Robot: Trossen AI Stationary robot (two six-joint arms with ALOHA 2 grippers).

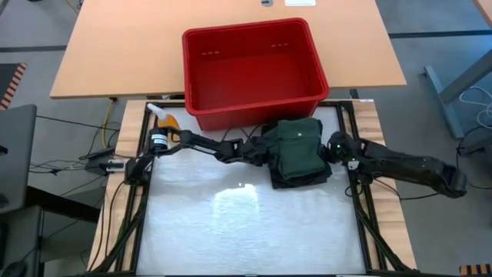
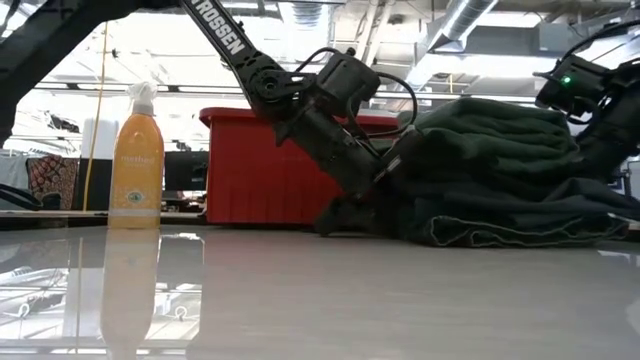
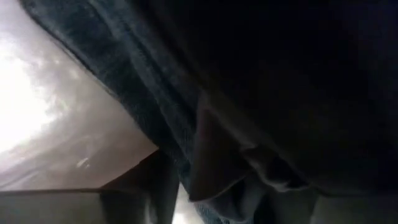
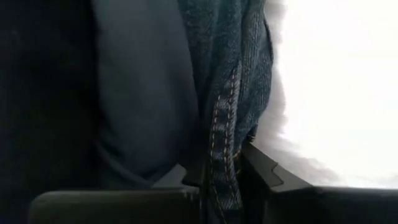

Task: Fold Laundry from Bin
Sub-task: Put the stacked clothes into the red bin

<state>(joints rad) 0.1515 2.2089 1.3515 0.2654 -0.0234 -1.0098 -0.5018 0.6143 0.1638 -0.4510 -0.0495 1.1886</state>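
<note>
The bin (image 1: pixel 254 69) is sitting empty; both hands, the left hand (image 1: pixel 260 152) at nine o'clock and the right hand (image 1: pixel 332 151) at three, are pinching the folded laundry (image 1: pixel 298 151) stack on the bench (image 1: pixel 231 223).

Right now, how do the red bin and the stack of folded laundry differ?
The red bin is rigid, bright and shows nothing inside; the stack of folded laundry is soft, dark and layered. The bin stands alone at the table's far edge, while the stack lies in front of it with the left gripper and right gripper at its sides. Both rest on the table.
</note>
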